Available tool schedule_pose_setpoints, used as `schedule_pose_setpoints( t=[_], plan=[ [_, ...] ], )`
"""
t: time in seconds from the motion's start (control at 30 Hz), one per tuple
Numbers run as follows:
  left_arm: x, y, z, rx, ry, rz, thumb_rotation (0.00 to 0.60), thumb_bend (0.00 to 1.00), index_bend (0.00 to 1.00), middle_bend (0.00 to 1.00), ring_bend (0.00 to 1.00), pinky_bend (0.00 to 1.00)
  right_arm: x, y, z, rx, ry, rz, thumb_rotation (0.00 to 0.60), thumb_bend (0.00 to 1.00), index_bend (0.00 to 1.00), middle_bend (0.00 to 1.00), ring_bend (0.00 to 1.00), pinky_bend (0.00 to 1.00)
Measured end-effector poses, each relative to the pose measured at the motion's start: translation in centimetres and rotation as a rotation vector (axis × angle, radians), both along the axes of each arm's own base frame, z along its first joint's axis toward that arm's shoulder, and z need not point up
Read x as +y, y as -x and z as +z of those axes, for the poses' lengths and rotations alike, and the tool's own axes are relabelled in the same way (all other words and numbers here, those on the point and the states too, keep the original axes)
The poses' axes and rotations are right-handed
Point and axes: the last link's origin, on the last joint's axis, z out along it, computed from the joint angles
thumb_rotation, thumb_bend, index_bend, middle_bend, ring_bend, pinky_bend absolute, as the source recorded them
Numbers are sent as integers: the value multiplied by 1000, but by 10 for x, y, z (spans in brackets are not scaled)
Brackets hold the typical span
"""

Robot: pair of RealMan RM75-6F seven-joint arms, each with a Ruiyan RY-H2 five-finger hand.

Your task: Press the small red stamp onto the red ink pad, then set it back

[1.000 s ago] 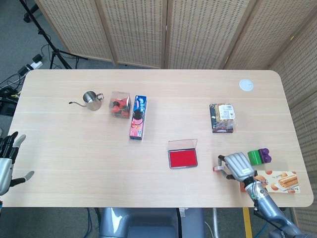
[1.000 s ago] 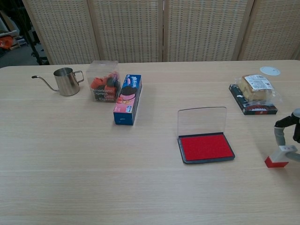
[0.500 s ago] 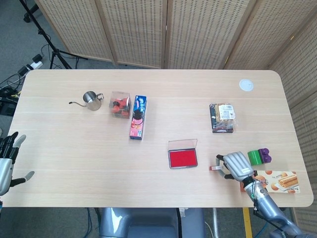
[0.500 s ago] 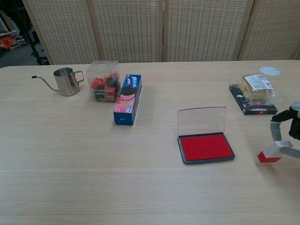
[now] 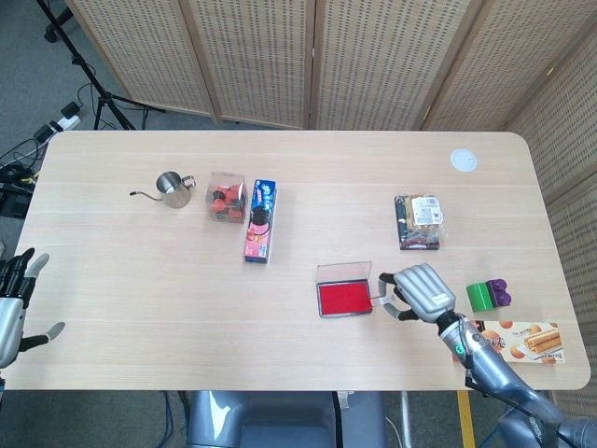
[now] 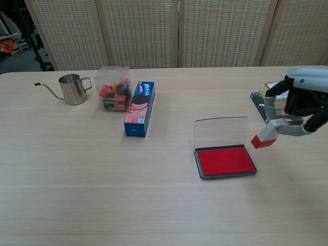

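Lifted from the table, the small red stamp (image 6: 267, 136), pinched in the right hand (image 6: 302, 100), now hangs tilted just right of the red ink pad (image 6: 225, 161). Next: shift left, level, press down.

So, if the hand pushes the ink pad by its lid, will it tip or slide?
The ink pad looks flat and low, so it would probably slide, not tip. Its clear lid stands upright and seems thin, so it would likely fold or flex first.
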Motion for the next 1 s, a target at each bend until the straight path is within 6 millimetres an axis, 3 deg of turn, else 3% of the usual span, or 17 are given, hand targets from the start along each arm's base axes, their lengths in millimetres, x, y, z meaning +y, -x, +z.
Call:
schedule_pose_setpoints(
  t=[0.2, 0.37, 0.77, 1.0],
  plan=[
    [2, 1, 0, 0, 1, 10, 600, 0, 0, 0, 0, 0, -11, -26, -3, 24, -7, 22, 600, 607, 552, 967, 1000, 1000],
    [4, 2, 1, -6, 2, 19, 600, 0, 0, 0, 0, 0, -18, -41, -19, 54, -36, 14, 600, 620, 553, 967, 1000, 1000],
    [5, 4, 3, -20, 15, 24, 600, 0, 0, 0, 0, 0, -28, -59, -66, 186, -41, -50, 600, 646, 560, 967, 1000, 1000],
    [6, 4, 3, -22, 18, 28, 600, 0, 0, 0, 0, 0, -27, -67, -78, 220, -43, -68, 600, 646, 562, 967, 1000, 1000]
  ],
)
